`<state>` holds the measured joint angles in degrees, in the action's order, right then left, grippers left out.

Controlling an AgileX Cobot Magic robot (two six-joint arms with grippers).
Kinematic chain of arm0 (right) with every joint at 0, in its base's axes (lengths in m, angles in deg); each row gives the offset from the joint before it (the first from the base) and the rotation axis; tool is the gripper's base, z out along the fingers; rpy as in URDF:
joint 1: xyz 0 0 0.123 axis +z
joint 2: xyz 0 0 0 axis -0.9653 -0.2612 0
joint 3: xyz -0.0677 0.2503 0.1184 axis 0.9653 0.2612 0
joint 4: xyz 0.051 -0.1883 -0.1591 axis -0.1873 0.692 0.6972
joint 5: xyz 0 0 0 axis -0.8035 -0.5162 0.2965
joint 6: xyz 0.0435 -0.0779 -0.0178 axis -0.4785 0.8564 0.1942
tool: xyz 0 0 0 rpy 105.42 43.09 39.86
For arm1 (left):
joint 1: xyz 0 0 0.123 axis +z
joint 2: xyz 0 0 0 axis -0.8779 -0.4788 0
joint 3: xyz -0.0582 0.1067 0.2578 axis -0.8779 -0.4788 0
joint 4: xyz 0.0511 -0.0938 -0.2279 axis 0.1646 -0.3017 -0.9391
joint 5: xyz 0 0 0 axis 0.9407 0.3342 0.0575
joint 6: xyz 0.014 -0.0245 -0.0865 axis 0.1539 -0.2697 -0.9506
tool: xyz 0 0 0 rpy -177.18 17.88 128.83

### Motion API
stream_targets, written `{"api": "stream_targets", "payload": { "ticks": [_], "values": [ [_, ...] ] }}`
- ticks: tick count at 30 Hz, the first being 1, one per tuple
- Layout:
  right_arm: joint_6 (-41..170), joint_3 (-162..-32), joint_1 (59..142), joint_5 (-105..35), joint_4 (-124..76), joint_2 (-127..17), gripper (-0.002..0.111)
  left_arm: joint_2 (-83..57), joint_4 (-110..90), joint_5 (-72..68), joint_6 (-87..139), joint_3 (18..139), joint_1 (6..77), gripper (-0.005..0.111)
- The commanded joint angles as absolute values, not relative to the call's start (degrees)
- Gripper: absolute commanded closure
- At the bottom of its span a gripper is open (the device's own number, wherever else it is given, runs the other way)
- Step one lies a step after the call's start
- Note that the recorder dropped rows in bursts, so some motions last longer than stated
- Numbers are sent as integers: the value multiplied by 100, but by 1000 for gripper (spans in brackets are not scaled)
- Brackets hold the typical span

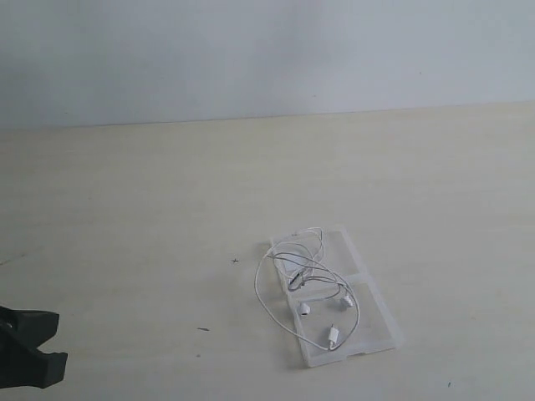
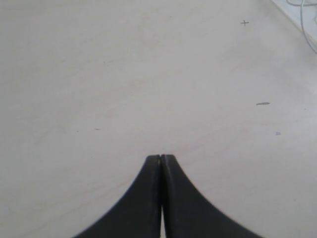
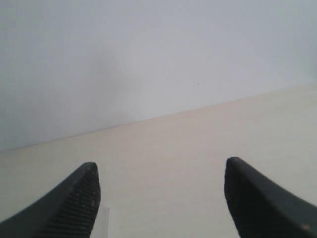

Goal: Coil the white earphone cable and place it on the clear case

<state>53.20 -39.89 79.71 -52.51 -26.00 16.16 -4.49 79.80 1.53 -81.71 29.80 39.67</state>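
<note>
Exterior view gives us the clear case [image 1: 386, 328] lying opened flat on the pale table [image 1: 125, 209], right of the middle and toward the near edge, its two halves end to end. The white earphone cable [image 1: 311, 266] rests on it in loose, overlapping loops. Most of the wire lies on the plastic, but one long curve spills off the case's left side onto the table. Two small earbuds and the plug lie on the nearer half.

A dark shape [image 1: 29, 351] sits at the lower left corner, well apart from the case. We take it for part of the left arm, though so little shows that we cannot be sure.

From the left wrist view, the left gripper [image 2: 161, 157] has its black fingers pressed together with nothing between them, above bare tabletop. A strand of wire crosses that picture's far corner.

From the right wrist view, the right gripper [image 3: 162, 163] stands wide apart and empty, facing the table's far edge and the pale wall [image 3: 148, 59].
</note>
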Motion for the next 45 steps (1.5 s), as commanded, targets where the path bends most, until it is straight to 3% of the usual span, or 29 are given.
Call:
{"api": "stream_targets", "payload": {
  "ticks": [1, 4, 14, 45],
  "values": [
    [5292, -3457, 7942, -4580, -2396, 1677, 41, -443, 7970, 200, -8171, 2949, 3972, 107],
    [5346, -3243, 7953, -4075, -2232, 1677, 41, -443, 7970, 200, -8171, 2949, 3972, 107],
    [5128, -3243, 7953, -5078, -2158, 1677, 41, -443, 7970, 200, -8171, 2949, 3972, 107],
    [6376, -3243, 7953, -5066, -2624, 1677, 41, -443, 7970, 200, -8171, 2949, 3972, 107]
  ]
}}
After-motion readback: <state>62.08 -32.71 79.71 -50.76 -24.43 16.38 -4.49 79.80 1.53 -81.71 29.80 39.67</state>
